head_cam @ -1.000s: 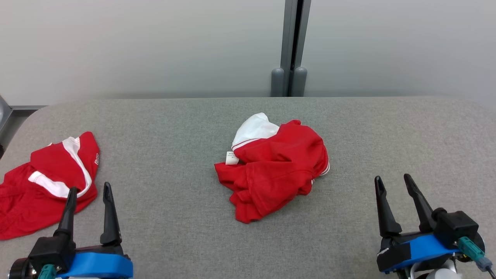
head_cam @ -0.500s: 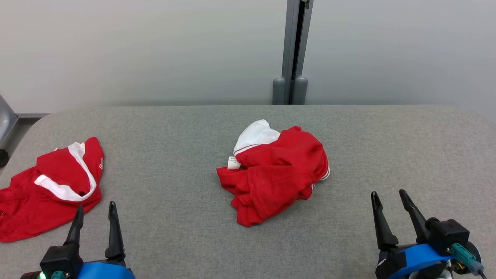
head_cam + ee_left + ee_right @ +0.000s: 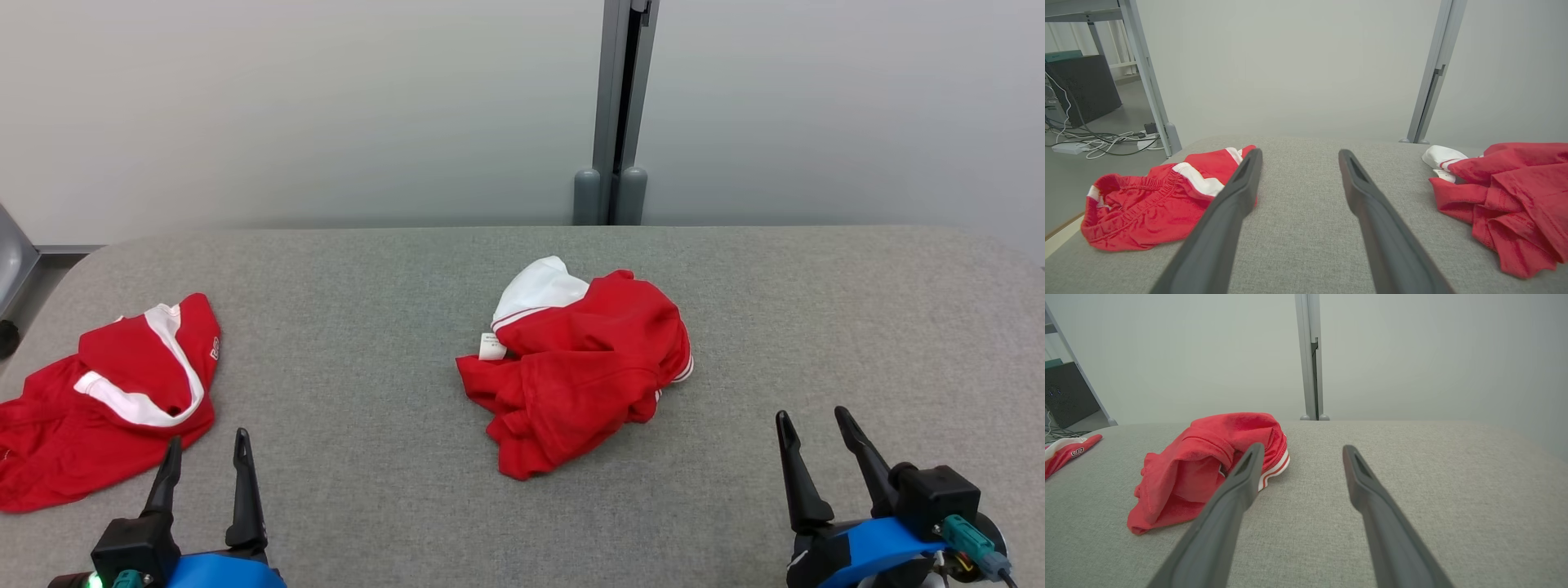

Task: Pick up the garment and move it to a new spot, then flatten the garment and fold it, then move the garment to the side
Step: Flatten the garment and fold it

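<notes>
Two dark-fingered grippers are hovering over the near part of a grey woven-fabric tabletop (image 3: 367, 269), both pointing their long tapered fingers forward, away from the robot. The left gripper (image 3: 206, 438) is holding its jaws wide apart with nothing between them, and its blue-wrapped wrist is sitting at the lower corner of the head view. The right gripper (image 3: 811, 415) is likewise standing open and empty, with its fingers leaning slightly toward the robot's left.

A crumpled red-and-white cloth garment (image 3: 584, 376) is lying in a heap ahead of both tools. It is forward and to the right of the left gripper, forward and to the left of the right gripper, and well apart from each. In the right wrist view the heap (image 3: 1208, 465) is showing beyond that gripper's (image 3: 1302, 448) left-hand finger, its striped white cuff facing the tool.

A second piece, red shorts with white stripes (image 3: 106, 400), is lying spread out just ahead and to the left of the left gripper (image 3: 1299, 155), near its outer finger.
</notes>
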Motion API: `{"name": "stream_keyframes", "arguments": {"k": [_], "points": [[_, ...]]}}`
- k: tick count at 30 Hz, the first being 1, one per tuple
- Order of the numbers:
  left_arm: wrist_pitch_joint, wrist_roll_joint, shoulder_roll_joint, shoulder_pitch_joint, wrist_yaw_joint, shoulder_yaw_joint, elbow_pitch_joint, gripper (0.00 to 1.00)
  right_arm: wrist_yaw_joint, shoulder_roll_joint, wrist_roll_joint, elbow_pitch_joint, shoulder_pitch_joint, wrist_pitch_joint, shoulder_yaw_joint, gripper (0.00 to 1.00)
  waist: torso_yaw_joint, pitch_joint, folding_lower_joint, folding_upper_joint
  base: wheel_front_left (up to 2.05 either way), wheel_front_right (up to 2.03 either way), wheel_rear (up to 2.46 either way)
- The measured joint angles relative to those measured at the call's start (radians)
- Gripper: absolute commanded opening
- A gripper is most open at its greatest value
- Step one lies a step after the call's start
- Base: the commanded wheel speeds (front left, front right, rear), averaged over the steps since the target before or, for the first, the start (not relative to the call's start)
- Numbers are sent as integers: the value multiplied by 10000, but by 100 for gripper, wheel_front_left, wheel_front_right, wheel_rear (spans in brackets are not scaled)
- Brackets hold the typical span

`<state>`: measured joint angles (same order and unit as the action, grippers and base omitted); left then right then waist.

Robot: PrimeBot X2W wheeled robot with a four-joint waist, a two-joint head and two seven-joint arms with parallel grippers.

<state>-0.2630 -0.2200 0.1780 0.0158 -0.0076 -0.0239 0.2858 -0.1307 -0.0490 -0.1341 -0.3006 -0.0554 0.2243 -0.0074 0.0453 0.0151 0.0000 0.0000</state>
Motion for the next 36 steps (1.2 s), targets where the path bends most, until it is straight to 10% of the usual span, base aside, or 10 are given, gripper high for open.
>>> {"name": "stream_keyframes", "arguments": {"k": [19, 36], "points": [[0, -27, 92, -482, -50, -215, 209, 100, 2, -2, -71, -127, -166, 59, -280, 100, 295, -321, 1, 0, 0, 0, 0], [0, 109, -508, -1872, -372, -589, -23, 100, 0, -976, 880, -1923, -5186, -1463, -52, 100, 1525, -2018, 3, 1, 0, 0, 0]]}}
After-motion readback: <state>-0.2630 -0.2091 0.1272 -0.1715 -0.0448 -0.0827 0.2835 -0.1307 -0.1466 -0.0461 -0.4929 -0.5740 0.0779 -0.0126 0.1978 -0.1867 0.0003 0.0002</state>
